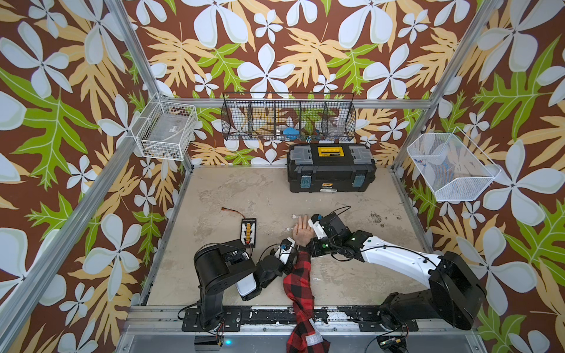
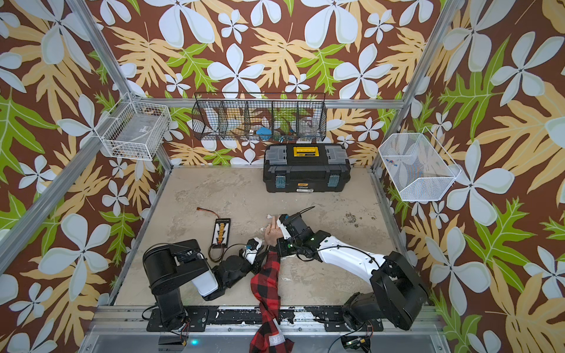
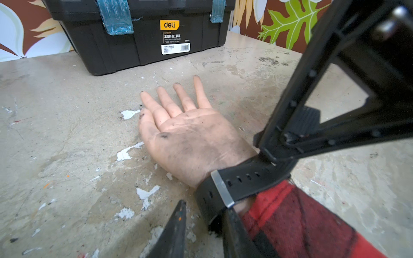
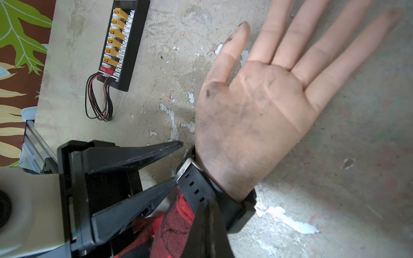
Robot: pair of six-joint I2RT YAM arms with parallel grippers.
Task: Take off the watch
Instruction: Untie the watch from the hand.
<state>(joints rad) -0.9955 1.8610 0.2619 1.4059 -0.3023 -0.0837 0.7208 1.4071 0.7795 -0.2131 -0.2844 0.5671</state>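
I see the watch (image 4: pixel 232 207) fastened on the wrist of a dummy hand (image 4: pixel 257 116), which lies palm up on the table (image 3: pixel 67 134), about in the middle between my two arms. The black strap (image 3: pixel 245 177) faces upward and its silver buckle (image 3: pixel 222 189) sits on the thumb side of the wrist. A red and black checked sleeve (image 3: pixel 301 223) begins just behind the watch.

My left gripper (image 4: pixel 178 162) is at the thumb side of the wrist. Its two fingers stand apart. One tip touches the strap at the buckle, and the other tip is free above the table, just beside the hand. It grips nothing.

My right gripper (image 3: pixel 268 156) comes from the opposite side. Its fingers are closed together, and the tip rests on the free end of the strap, the part with the holes. I cannot tell if the strap is pinched between them or only touched.

A black board (image 4: pixel 120 44) with yellow connectors lies near the left arm. A black toolbox (image 1: pixel 331 168) stands at the far edge of the table, well apart from the hand.
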